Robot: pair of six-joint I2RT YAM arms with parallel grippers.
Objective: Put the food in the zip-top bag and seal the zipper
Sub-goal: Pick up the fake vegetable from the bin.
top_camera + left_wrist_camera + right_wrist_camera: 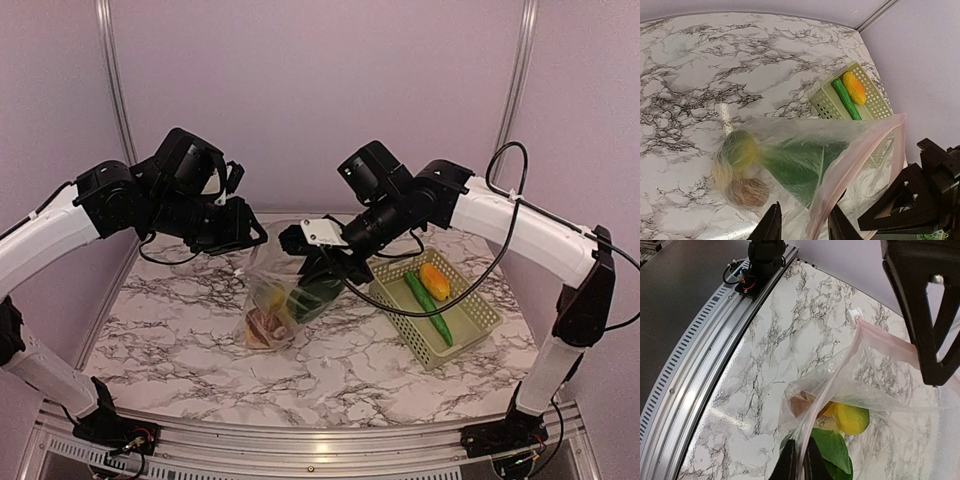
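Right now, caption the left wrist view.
Left gripper straddling the bag rim; leafy vegetable, yellow fruit and brown lump inside, basket beyond.

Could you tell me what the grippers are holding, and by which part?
The right gripper pinches the zip-top bag by its zipper edge. The left gripper straddles that same edge, but does not grip it.

Clear zip-top bag [283,302] held at its top by right gripper, left gripper [254,240] open around the rim, yellow fruit [272,298], brown lump [262,326] and leafy vegetable [316,295] seen inside (dimmed by plastic), pale green basket [478,318] beside it, long green piece [428,306] and orange-yellow piece [434,280] laid within.
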